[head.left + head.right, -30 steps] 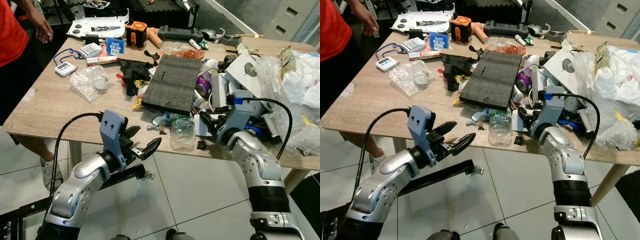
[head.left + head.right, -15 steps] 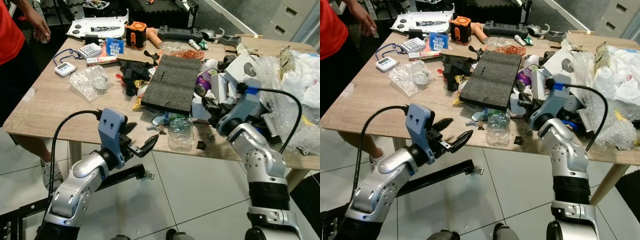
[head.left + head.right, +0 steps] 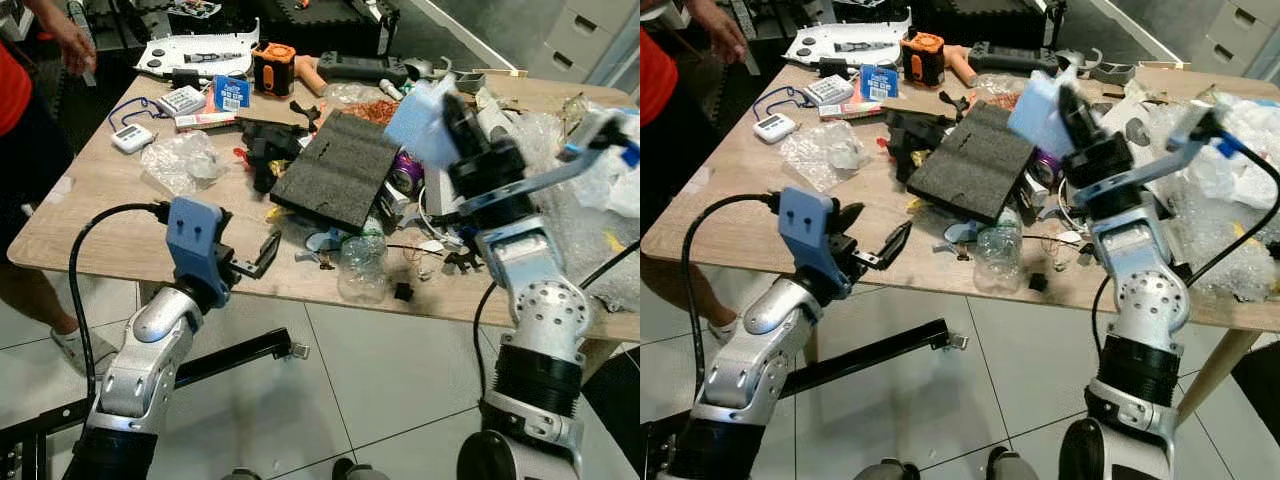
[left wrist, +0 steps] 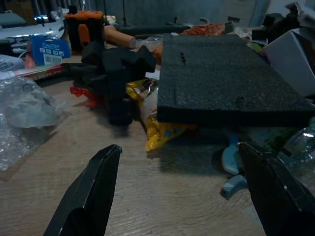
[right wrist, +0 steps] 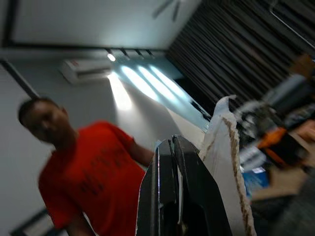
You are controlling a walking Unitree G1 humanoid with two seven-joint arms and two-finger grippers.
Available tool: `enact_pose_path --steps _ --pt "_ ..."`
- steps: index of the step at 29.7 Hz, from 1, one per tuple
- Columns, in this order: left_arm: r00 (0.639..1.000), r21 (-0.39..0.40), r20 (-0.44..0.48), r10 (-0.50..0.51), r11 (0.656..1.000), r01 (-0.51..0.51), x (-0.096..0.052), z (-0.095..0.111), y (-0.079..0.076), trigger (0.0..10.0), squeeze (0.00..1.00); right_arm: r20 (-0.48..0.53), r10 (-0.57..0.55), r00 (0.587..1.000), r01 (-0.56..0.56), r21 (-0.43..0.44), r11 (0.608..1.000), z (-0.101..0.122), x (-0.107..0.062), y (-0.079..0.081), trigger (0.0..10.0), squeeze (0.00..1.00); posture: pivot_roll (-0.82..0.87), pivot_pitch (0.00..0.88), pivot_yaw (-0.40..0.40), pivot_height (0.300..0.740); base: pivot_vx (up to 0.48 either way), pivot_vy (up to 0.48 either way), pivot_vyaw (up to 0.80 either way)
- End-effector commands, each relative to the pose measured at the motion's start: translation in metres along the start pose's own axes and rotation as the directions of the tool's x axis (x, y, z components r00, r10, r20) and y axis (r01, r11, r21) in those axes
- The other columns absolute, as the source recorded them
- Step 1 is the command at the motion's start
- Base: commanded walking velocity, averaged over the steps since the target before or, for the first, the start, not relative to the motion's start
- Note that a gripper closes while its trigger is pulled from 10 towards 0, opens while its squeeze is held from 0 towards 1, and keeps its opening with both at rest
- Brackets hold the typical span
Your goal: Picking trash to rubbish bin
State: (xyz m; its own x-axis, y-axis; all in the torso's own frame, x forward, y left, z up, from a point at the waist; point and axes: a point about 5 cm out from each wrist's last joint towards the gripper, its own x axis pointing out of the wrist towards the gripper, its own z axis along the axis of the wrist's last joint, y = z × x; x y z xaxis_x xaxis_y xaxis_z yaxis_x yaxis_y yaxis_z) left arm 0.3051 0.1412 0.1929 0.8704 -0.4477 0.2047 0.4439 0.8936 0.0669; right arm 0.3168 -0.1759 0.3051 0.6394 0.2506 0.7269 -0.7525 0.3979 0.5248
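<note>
Surface: wooden table (image 3: 90, 225) on a white tiled floor (image 3: 380, 370), heaped with clutter; I place everything from the grey foam slab (image 3: 340, 165) at its middle.
Right gripper: my right gripper (image 3: 455, 110) is raised above the table, just right of the slab's far end, fingers pointing up and pinched tight on a pale box-like piece of trash (image 3: 418, 107). In the right wrist view the two black fingers (image 5: 194, 196) are pressed together with a white torn-edged card (image 5: 224, 162) beside them; I cannot tell whether the card is the same piece.
Left gripper: my left gripper (image 3: 255, 262) sits at the near table edge, left of and nearer than the slab, fingers spread wide, nothing between them. The left wrist view looks across the wood at the slab's edge.
Near the slab: a yellow wrapper (image 4: 155, 125) is tucked under its left edge; a black plastic part (image 4: 115, 73) lies just left of that; a clear plastic bottle (image 3: 362, 265) lies just in front, by the table edge.
Left of the slab: crumpled clear plastic bag (image 3: 180, 160), a white timer on a blue cord (image 3: 130, 137) beyond it.
Right of the slab: purple can (image 3: 405, 172), then a heap of white and clear plastic bags (image 3: 600, 170).
Behind the slab: orange and black device (image 3: 272, 68).
Person: someone in a red shirt (image 3: 12, 95) stands at the table's left side.
</note>
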Motion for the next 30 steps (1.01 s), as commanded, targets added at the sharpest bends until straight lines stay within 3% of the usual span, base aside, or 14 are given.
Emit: enact_pose_path --steps 1,8,12,20,22,23,26,28,29,30 --pt "1.0 -0.011 -0.004 0.014 1.0 -0.014 -0.001 -0.004 0.0 10.0 0.0 0.053 0.063 0.997 -0.064 0.013 0.998 0.009 0.001 0.011 0.0 0.0 0.02 0.167 -0.005 0.74 0.0 0.0 0.0" --pt "1.0 -0.02 0.007 0.013 1.0 -0.013 0.0 -0.004 -0.001 10.0 0.0 0.152 0.129 0.98 -0.147 0.11 0.983 0.02 -0.002 0.019 0.0 0.0 0.02 0.166 -0.001 0.74 0.0 0.0 0.0" --pt "1.0 -0.022 0.015 0.014 1.0 -0.013 0.001 -0.005 -0.002 10.0 0.0 0.221 0.173 0.96 -0.218 0.198 0.956 0.029 -0.006 0.025 0.0 0.0 0.02 0.165 -0.001 0.74 0.0 0.0 0.0" --pt "1.0 -0.022 0.02 0.018 1.0 -0.017 0.001 -0.005 -0.001 10.0 0.0 0.163 0.191 0.968 -0.22 0.187 0.957 0.023 -0.006 0.027 0.0 0.0 0.02 0.166 -0.002 0.74 0.0 0.0 0.0" --pt "0.999 -0.015 0.012 0.04 0.999 -0.04 0.001 -0.005 0.001 10.0 0.0 0.069 0.112 0.991 -0.118 0.095 0.988 0.013 -0.002 0.019 0.0 0.0 0.02 0.171 -0.001 0.74 0.0 0.0 0.0" --pt "0.997 -0.009 0.002 0.074 0.997 -0.074 0.001 -0.006 0.006 10.0 0.0 -0.016 0.051 0.999 -0.051 -0.021 0.998 0.003 0.001 0.014 10.0 0.0 0.03 0.169 0.006 0.74 0.0 0.0 0.0" --pt "0.989 0.004 0.008 0.149 0.989 -0.149 0.004 -0.002 0.019 10.0 0.0 -0.162 -0.026 0.986 -0.024 -0.3 0.954 -0.021 0.004 0.012 10.0 0.0 0.03 0.171 0.007 0.74 0.0 0.0 0.0" --pt "0.985 0.012 0.022 0.173 0.985 -0.173 0.005 0.001 0.024 10.0 0.0 -0.192 -0.029 0.981 -0.048 -0.384 0.922 -0.03 0.006 0.016 10.0 0.0 0.03 0.173 0.007 0.74 0.0 0.0 0.0" --pt "0.985 0.012 0.022 0.173 0.985 -0.173 0.005 0.001 0.024 10.0 0.0 -0.192 -0.029 0.981 -0.048 -0.384 0.922 -0.03 0.006 0.016 10.0 0.0 0.03 0.173 0.007 0.74 0.0 0.0 0.0" --pt "0.983 0.03 0.017 0.182 0.983 -0.182 0.005 0.001 0.025 10.0 0.0 -0.214 -0.055 0.975 -0.049 -0.451 0.891 -0.037 0.004 0.015 10.0 0.0 0.03 0.173 0.005 0.74 0.0 0.0 0.0"
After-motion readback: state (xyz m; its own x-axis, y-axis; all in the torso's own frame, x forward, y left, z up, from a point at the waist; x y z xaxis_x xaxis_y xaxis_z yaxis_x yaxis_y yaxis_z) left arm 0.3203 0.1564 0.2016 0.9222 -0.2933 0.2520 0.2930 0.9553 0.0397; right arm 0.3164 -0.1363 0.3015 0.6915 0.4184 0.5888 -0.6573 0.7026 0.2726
